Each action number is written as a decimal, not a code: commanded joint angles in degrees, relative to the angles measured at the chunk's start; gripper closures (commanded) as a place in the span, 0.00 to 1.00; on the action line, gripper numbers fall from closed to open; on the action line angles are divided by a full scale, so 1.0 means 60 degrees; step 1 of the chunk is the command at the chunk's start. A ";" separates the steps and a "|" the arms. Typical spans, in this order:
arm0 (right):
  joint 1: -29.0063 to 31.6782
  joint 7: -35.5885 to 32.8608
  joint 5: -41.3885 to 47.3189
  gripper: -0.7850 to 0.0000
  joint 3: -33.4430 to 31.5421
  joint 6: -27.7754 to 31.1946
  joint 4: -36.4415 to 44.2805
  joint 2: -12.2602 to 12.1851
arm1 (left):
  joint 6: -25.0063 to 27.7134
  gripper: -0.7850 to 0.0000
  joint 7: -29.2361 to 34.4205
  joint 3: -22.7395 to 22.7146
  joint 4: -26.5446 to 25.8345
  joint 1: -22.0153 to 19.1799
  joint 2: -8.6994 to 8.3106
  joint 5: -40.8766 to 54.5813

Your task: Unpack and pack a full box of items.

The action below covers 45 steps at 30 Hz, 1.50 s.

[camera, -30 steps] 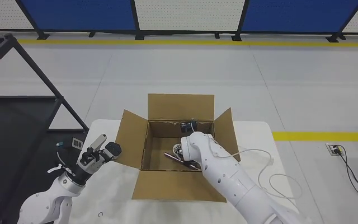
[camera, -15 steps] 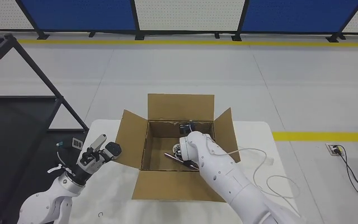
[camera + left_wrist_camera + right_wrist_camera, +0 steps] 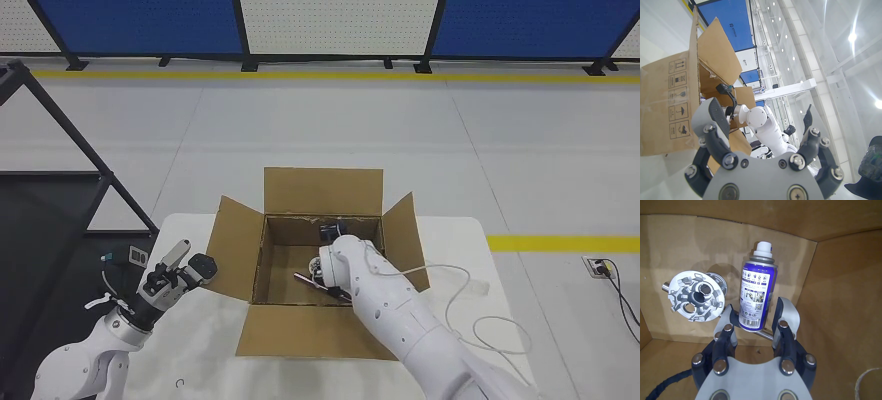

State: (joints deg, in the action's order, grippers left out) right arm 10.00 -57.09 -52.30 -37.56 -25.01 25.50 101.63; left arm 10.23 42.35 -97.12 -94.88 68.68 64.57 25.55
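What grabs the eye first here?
An open cardboard box sits on the table, with the right gripper down inside it, open on either side of a blue spray can. A silver toothed metal part sits beside the can. The left gripper is open outside the box.

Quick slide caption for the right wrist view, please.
Right gripper, fingers open, straddles the lower end of a blue spray can inside the cardboard box, beside a cast metal hub.
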 commanded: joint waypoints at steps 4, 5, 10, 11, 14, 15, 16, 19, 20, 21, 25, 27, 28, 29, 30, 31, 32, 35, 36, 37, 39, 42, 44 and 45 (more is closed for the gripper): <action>-0.0065 0.0160 0.0066 0.39 -0.0034 0.0089 -0.0351 0.0150 | 0.0000 0.00 0.0000 0.0000 0.0000 0.0000 0.0000 0.0000; -0.0078 0.0184 0.0077 0.39 -0.0041 0.0120 -0.0420 0.0177 | 0.0000 0.00 0.0000 0.0000 0.0000 0.0000 0.0000 0.0000; -0.0145 0.0295 0.0131 0.41 -0.0080 0.0285 -0.0735 0.0304 | 0.0000 0.00 0.0000 0.0000 0.0000 0.0000 0.0000 0.0000; -0.0159 0.0317 0.0146 0.41 -0.0091 0.0311 -0.0801 0.0327 | 0.0000 0.00 0.0000 0.0000 0.0000 0.0000 0.0000 0.0000; -0.0199 0.0356 0.0157 0.42 -0.0107 0.0374 -0.0986 0.0399 | 0.0000 0.00 0.0000 0.0000 0.0000 0.0000 0.0000 0.0000; -0.0214 0.0364 0.0178 0.42 -0.0121 0.0389 -0.1048 0.0422 | 0.0000 0.00 0.0000 0.0000 0.0000 0.0000 0.0000 0.0000; -0.0228 0.0382 0.0183 0.42 -0.0128 0.0414 -0.1108 0.0444 | 0.0000 0.00 0.0000 0.0000 0.0000 0.0000 0.0000 0.0000; -0.0275 0.0424 0.0222 0.48 -0.0166 0.0417 -0.1300 0.0507 | 0.0000 0.00 0.0000 0.0000 0.0000 0.0000 0.0000 0.0000; -0.0291 0.0443 0.0218 0.54 -0.0171 0.0405 -0.1358 0.0529 | 0.0000 0.00 0.0000 0.0000 0.0000 0.0000 0.0000 0.0000; -0.0305 0.0463 0.0232 0.61 -0.0185 0.0401 -0.1412 0.0549 | 0.0000 0.00 0.0000 0.0000 0.0000 0.0000 0.0000 0.0000; -0.0374 0.0583 0.0272 0.92 -0.0243 0.0375 -0.1598 0.0616 | 0.0000 0.00 0.0000 0.0000 0.0000 0.0000 0.0000 0.0000; -0.0404 0.0660 0.0292 1.00 -0.0278 0.0374 -0.1660 0.0639 | 0.0000 0.00 0.0000 0.0000 0.0000 0.0000 0.0000 0.0000; -0.0420 0.0707 0.0293 1.00 -0.0294 0.0358 -0.1687 0.0648 | 0.0000 0.00 0.0000 0.0000 0.0000 0.0000 0.0000 0.0000; -0.0434 0.0746 0.0299 1.00 -0.0312 0.0339 -0.1708 0.0655 | 0.0000 0.00 0.0000 0.0000 0.0000 0.0000 0.0000 0.0000; -0.0447 0.0792 0.0304 1.00 -0.0331 0.0309 -0.1724 0.0662 | 0.0000 0.00 0.0000 0.0000 0.0000 0.0000 0.0000 0.0000; -0.0455 0.0846 0.0304 1.00 -0.0348 0.0296 -0.1726 0.0667 | 0.0000 0.00 0.0000 0.0000 0.0000 0.0000 0.0000 0.0000; -0.0461 0.0899 0.0297 1.00 -0.0362 0.0286 -0.1724 0.0670 | 0.0000 0.00 0.0000 0.0000 0.0000 0.0000 0.0000 0.0000; -0.0490 0.1061 0.0323 1.00 -0.0442 0.0218 -0.1711 0.0660 | 0.0000 0.00 0.0000 0.0000 0.0000 0.0000 0.0000 0.0000; -0.0500 0.1108 0.0334 1.00 -0.0473 0.0207 -0.1704 0.0651 | 0.0000 0.00 0.0000 0.0000 0.0000 0.0000 0.0000 0.0000; -0.0511 0.1157 0.0337 1.00 -0.0502 0.0205 -0.1695 0.0640 | 0.0000 0.00 0.0000 0.0000 0.0000 0.0000 0.0000 0.0000; -0.0524 0.1263 0.0322 1.00 -0.0552 0.0203 -0.1651 0.0612 | 0.0000 0.00 0.0000 0.0000 0.0000 0.0000 0.0000 0.0000; -0.0503 0.1429 0.0297 1.00 -0.0634 0.0208 -0.1508 0.0557 | 0.0000 0.00 0.0000 0.0000 0.0000 0.0000 0.0000 0.0000; -0.0471 0.1532 0.0261 1.00 -0.0691 0.0213 -0.1356 0.0506 | 0.0000 0.00 0.0000 0.0000 0.0000 0.0000 0.0000 0.0000; -0.0449 0.1592 0.0235 1.00 -0.0723 0.0178 -0.1273 0.0476 | 0.0000 0.00 0.0000 0.0000 0.0000 0.0000 0.0000 0.0000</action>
State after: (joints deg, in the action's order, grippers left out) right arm 7.17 -47.89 -50.75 -41.69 -23.75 17.33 104.68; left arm 10.23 42.35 -97.12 -94.88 68.68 64.57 25.55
